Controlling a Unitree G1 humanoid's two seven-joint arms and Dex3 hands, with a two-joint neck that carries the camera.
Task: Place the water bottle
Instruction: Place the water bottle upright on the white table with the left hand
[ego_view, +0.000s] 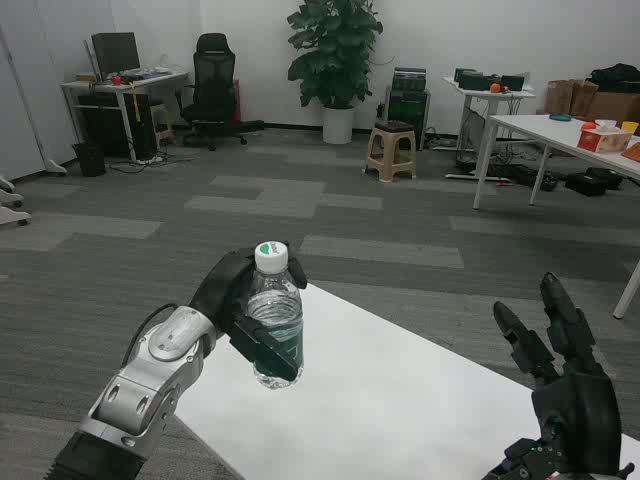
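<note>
The left hand (243, 315) wraps its black fingers around a clear water bottle (276, 318), one finger crossing the front of its lower body and the rest curling behind near the shoulder. The bottle stands about upright with its white cap (270, 256) on top and is held above the near-left part of the white table (400, 400), close to the far-left edge; whether its base touches the tabletop or hangs just above it cannot be told from this angle. The right hand (560, 385) waits at the lower right with its fingers spread and raised, holding nothing, well apart from the bottle. The main risk, as I judge it, is the edge: the bottle sits over a narrow stretch of table near the corner, so if it is set down too far to the left, part of the base could overhang and it could tip to the grey carpet (130, 270). A second risk is letting go while the base is off the surface or slightly tilted; a tall, mostly full-looking bottle could topple. The finger across the front might also drag the bottle sideways as the hand opens.
</note>
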